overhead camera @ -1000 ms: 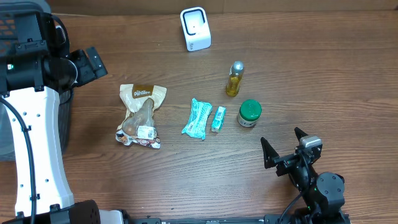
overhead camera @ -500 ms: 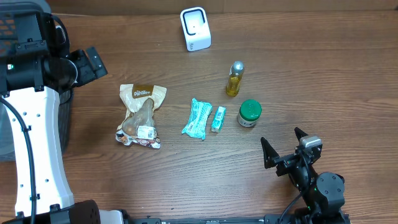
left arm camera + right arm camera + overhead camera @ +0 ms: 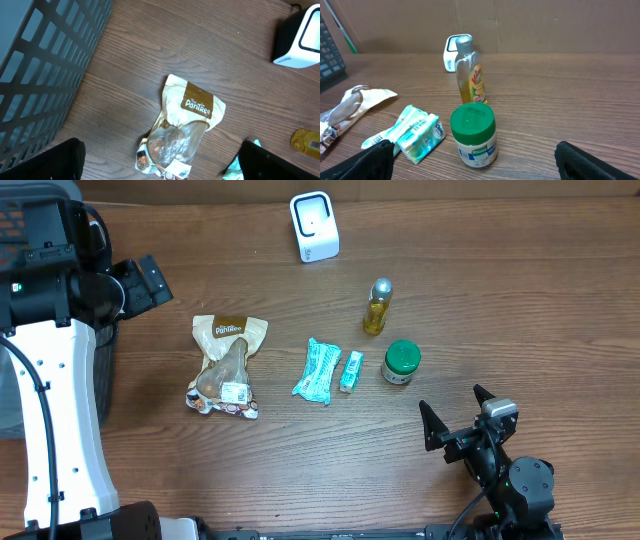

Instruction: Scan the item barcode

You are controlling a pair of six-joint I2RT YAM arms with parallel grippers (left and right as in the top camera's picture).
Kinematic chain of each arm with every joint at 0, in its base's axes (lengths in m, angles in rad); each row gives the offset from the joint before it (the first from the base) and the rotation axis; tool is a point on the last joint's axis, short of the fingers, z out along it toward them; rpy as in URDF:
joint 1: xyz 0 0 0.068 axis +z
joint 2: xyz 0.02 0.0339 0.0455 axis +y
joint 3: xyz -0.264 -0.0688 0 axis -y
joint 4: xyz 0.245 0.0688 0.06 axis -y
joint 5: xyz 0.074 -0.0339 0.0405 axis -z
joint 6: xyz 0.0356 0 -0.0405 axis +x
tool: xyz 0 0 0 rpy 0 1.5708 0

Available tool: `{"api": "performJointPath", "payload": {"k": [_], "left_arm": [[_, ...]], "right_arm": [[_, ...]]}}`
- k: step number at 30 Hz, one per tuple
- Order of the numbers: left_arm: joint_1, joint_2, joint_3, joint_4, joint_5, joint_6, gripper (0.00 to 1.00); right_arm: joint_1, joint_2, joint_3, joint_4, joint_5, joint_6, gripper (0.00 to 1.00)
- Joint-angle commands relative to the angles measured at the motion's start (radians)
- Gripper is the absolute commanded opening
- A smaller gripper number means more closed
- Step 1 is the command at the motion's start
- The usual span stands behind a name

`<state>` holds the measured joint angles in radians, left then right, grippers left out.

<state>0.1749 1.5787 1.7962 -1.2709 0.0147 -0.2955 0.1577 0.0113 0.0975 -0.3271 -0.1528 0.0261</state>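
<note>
Several items lie on the wooden table: a tan snack bag (image 3: pixel 226 365) (image 3: pixel 186 125), two teal tissue packs (image 3: pixel 317 370) (image 3: pixel 420 135), a yellow oil bottle (image 3: pixel 377 307) (image 3: pixel 470 70) and a green-lidded jar (image 3: pixel 401 362) (image 3: pixel 474 134). The white barcode scanner (image 3: pixel 314 226) (image 3: pixel 300 42) stands at the far edge. My left gripper (image 3: pixel 145 283) (image 3: pixel 162 162) hovers open high above the snack bag. At the near right my right gripper (image 3: pixel 457 412) (image 3: pixel 477 162) rests low and open, facing the jar. Neither holds anything.
A grey lattice basket (image 3: pixel 45 65) stands at the table's left side, beside the left arm. The snack bag carries a white barcode label (image 3: pixel 236 391) at its near end. Bare wood lies right of the jar and bottle.
</note>
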Motion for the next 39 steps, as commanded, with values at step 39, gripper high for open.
{"api": "performJointPath", "payload": {"k": [39], "left_arm": [[0.002,0.003,0.006,0.000,0.003,0.011,1.00]], "right_arm": [[-0.002,0.996,1.581,-0.950,-0.043,-0.045,1.00]]}}
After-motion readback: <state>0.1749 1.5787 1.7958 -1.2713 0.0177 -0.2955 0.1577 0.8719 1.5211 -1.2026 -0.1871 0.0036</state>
